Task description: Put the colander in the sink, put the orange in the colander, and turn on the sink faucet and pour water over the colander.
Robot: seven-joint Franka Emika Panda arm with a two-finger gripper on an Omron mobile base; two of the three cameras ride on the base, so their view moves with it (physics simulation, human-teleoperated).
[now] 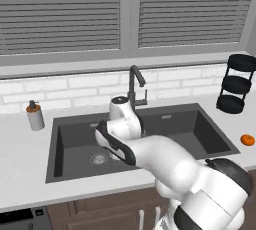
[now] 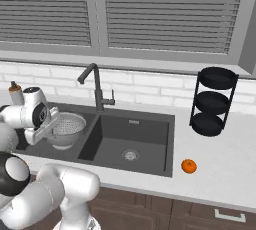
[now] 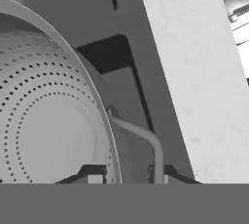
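The colander (image 2: 69,128), a silver perforated bowl, hangs within the left basin of the dark double sink (image 2: 131,133). My gripper (image 2: 48,128) is shut on its rim at the left side. In the hand view the colander (image 3: 46,121) shows at the left, and its rim and wire handle (image 3: 146,138) run down between the fingertips of my gripper (image 3: 126,174). I cannot tell whether it touches the basin floor. The orange (image 2: 188,166) (image 1: 247,139) lies on the counter right of the sink (image 1: 190,124). Behind the divider stands the sink faucet (image 2: 95,86) (image 1: 134,81); no water runs.
A black three-tier rack (image 2: 212,101) (image 1: 236,84) stands on the counter at the back right. A soap dispenser (image 1: 34,115) sits left of the sink. My arm hides the colander in the left base view. A white tiled wall and window blinds are behind.
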